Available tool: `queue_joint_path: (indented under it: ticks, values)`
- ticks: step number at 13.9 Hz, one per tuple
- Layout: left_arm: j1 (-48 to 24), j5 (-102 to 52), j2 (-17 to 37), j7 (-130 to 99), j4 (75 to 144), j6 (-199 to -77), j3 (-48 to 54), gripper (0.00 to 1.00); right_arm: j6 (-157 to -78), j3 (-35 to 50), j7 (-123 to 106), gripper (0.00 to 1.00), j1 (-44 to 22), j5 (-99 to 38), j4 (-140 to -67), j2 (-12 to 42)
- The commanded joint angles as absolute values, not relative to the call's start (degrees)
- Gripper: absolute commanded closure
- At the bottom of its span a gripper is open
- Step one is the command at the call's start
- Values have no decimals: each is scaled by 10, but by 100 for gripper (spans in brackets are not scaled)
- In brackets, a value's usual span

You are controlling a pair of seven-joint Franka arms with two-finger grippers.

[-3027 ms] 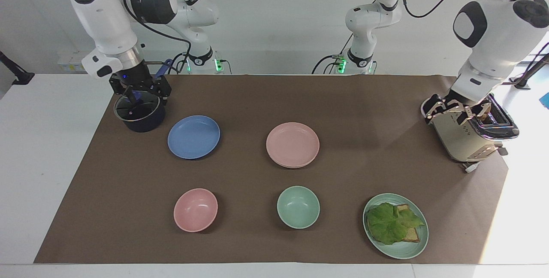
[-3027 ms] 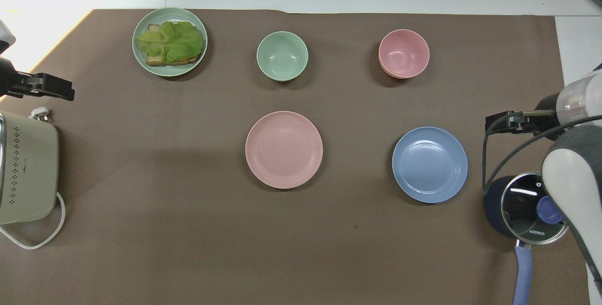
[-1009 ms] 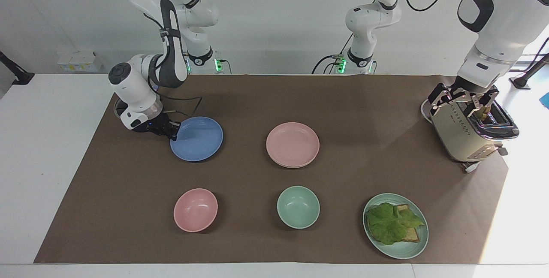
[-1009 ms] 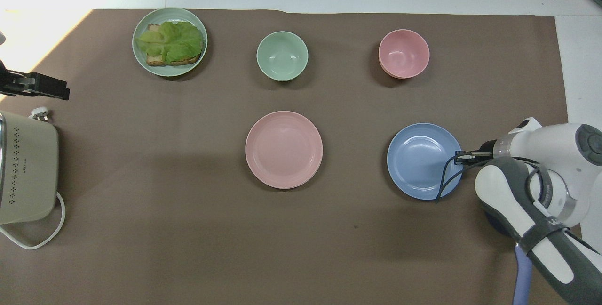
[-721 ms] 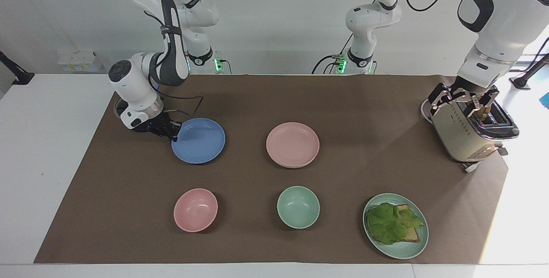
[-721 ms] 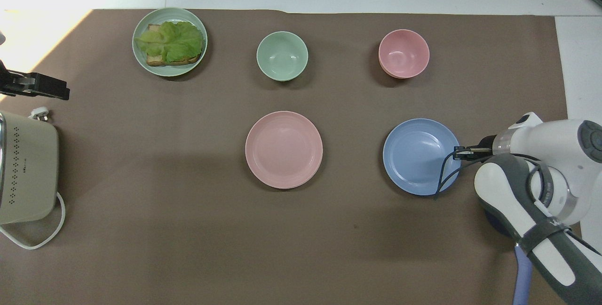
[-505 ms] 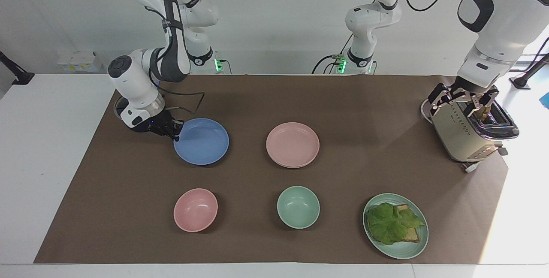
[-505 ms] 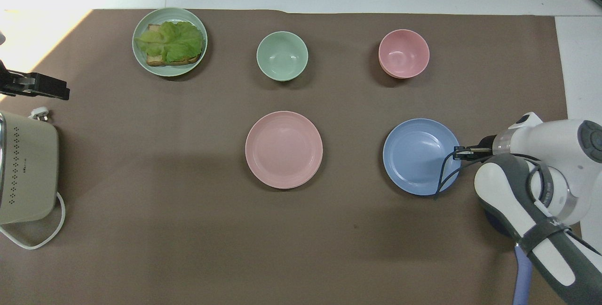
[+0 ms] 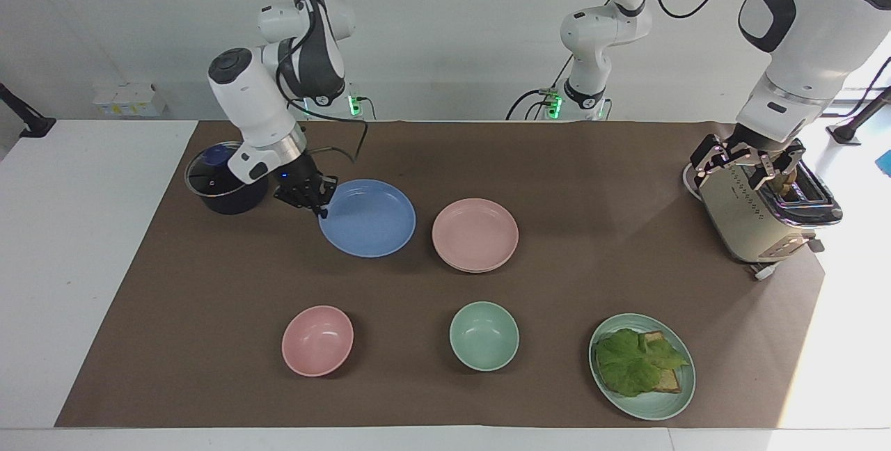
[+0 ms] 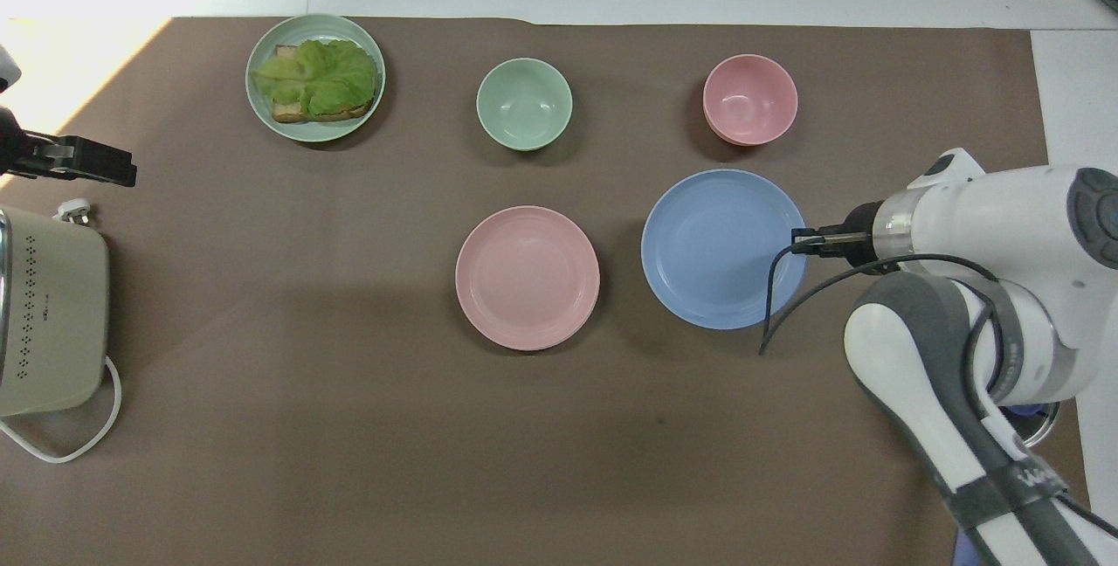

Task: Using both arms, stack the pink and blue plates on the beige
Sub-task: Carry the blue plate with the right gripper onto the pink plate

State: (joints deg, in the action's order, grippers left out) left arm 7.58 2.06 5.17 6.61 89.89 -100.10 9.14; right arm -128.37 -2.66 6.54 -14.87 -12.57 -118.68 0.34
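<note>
Right tool [image 9: 319, 202] pinches the rim of the blue plate [image 9: 367, 218], lifted beside the pink plate [image 9: 475, 234]. The pink one sits mid-tabletop on a pale plate, only an edge showing. Carry level, centre, lower before release. Left tool [image 9: 755, 162] waits open over the toaster [image 9: 753, 221].

Toaster [image 9: 759, 218], pot [image 9: 223, 186], two bowls, sandwich plate [image 9: 644, 367] on mat.
</note>
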Motion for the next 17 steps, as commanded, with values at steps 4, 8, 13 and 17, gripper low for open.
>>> queue_joint_path:
  ticks: [4,8,13,17]
  values:
    - [10,30,35,71,908,-1000,22,0,-1289,-28,210,100,-249,-142,-1138,37]
    - [18,30,35,70,905,-990,23,0,-1352,6,230,100,-252,-142,-1154,78]
    - [17,30,35,70,906,-990,23,0,-1406,10,224,100,-269,-142,-1165,123]
    - [18,30,35,70,906,-990,23,0,-1421,10,223,100,-279,-142,-1165,134]
